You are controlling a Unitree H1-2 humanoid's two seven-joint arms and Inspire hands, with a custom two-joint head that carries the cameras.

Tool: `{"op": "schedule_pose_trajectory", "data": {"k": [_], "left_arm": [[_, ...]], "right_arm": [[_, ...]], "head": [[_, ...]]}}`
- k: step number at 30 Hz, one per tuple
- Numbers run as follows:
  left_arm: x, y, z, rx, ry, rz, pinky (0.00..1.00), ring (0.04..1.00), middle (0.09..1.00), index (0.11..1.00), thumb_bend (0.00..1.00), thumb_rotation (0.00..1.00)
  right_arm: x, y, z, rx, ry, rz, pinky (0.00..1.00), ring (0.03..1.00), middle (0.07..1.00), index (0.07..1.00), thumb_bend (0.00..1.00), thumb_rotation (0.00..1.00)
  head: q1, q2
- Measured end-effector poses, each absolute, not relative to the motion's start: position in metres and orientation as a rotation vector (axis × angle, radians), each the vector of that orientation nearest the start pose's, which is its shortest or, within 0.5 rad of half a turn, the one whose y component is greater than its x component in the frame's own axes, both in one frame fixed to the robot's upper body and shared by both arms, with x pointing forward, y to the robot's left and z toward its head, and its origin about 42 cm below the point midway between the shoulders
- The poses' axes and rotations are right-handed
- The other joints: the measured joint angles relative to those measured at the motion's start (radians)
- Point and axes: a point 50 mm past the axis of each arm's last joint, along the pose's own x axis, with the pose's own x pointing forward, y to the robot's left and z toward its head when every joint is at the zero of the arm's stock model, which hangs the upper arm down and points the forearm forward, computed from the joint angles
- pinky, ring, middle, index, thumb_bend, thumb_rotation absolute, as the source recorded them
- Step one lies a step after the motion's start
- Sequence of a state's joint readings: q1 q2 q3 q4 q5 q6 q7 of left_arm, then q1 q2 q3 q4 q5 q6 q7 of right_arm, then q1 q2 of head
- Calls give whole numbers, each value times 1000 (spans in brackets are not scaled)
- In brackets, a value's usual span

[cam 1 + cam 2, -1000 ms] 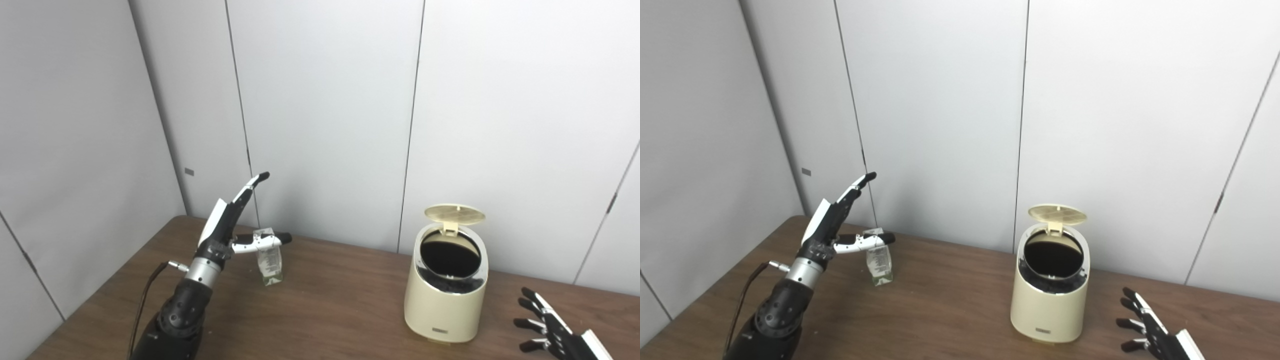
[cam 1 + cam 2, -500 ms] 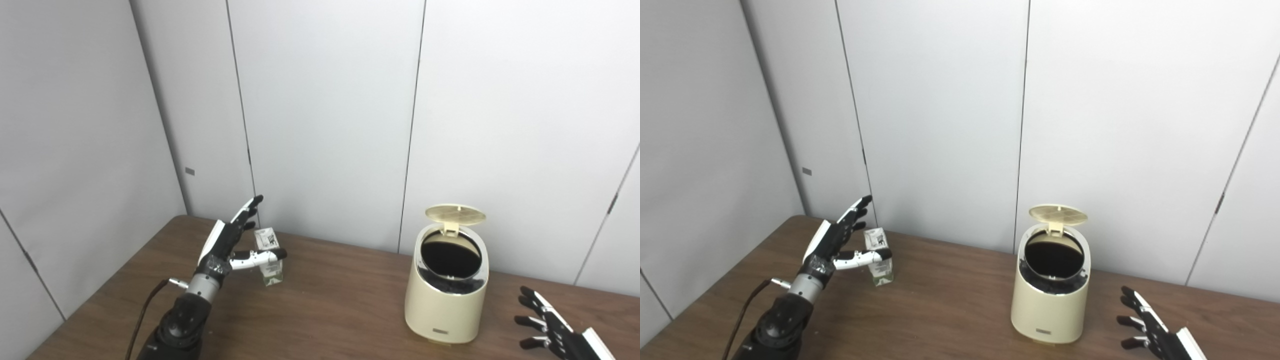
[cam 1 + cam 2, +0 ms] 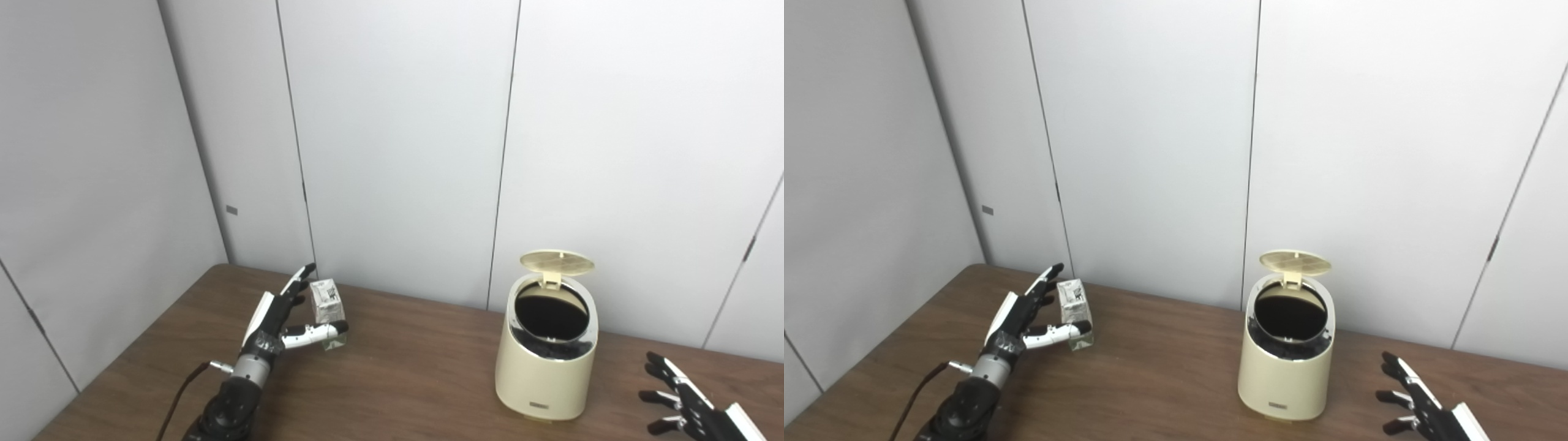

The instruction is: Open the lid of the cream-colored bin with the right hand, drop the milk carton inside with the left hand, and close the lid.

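We've got the rounded cream-colored bin [image 3: 545, 367] with its round lid [image 3: 557, 261] flipped up – glossy plastic, chrome rim, dark inside. It sits on a wood-grain counter [image 3: 398, 380]. The boxy milk carton [image 3: 327, 304] stands far left, our left hand [image 3: 282, 315] around it, fingers spread, thumb across the front. Right hand [image 3: 686, 407] lies splayed, empty, beside the bin.

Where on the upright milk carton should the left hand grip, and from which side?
Grip the milk carton around its flat side walls at mid-height, coming from its left, where the open left hand already sits. It stands upright and narrow, so opposing faces likely suit thumb and fingers.
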State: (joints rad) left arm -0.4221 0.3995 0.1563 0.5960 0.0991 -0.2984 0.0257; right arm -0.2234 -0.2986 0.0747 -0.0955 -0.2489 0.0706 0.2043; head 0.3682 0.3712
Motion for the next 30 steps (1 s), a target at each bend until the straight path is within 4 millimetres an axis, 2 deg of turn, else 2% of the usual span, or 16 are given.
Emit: {"op": "schedule_pose_trajectory", "data": {"k": [3, 7, 8, 11, 15, 19, 22, 26, 27, 28, 30], "left_arm": [[408, 390, 139, 403, -140, 183, 903, 944, 975, 1000, 905, 264], [407, 389, 134, 346, -127, 193, 813, 899, 936, 985, 867, 235], [407, 388, 132, 341, -122, 193, 805, 878, 913, 971, 855, 232], [408, 387, 131, 336, -119, 193, 782, 839, 875, 946, 842, 226], [409, 386, 132, 335, -116, 201, 761, 805, 824, 915, 845, 218], [412, 385, 132, 328, -114, 213, 694, 756, 781, 878, 844, 208], [414, 384, 131, 305, -109, 233, 625, 677, 723, 792, 842, 172], [422, 377, 129, 309, -115, 315, 463, 531, 572, 620, 778, 92], [424, 375, 128, 320, -119, 334, 413, 484, 501, 559, 626, 37], [426, 374, 127, 329, -123, 357, 380, 451, 473, 527, 564, 15], [429, 372, 127, 345, -132, 374, 362, 434, 461, 508, 533, 3]], "right_arm": [[346, -257, 187, -583, -192, 252, 675, 833, 921, 930, 790, 150], [344, -258, 187, -594, -193, 250, 711, 847, 920, 924, 790, 156], [343, -258, 186, -594, -192, 250, 713, 852, 933, 932, 779, 106], [341, -258, 185, -576, -187, 257, 702, 846, 945, 941, 764, 47], [337, -259, 187, -570, -176, 258, 700, 849, 955, 950, 749, 39], [334, -260, 196, -581, -157, 255, 696, 846, 951, 944, 755, 44], [332, -262, 197, -586, -141, 250, 678, 837, 951, 943, 744, 23], [329, -262, 195, -583, -129, 253, 643, 820, 949, 941, 732, 1], [329, -262, 195, -582, -126, 254, 650, 819, 949, 940, 729, 5], [328, -262, 195, -582, -124, 254, 658, 819, 949, 939, 730, 12], [327, -262, 195, -583, -121, 254, 662, 819, 948, 938, 730, 18]], "head": [[-8, 5], [-11, 6], [-15, 9], [-18, 12], [-18, 12], [-26, 17], [-29, 20], [-31, 20], [-29, 20], [-28, 21], [-28, 23]]}}
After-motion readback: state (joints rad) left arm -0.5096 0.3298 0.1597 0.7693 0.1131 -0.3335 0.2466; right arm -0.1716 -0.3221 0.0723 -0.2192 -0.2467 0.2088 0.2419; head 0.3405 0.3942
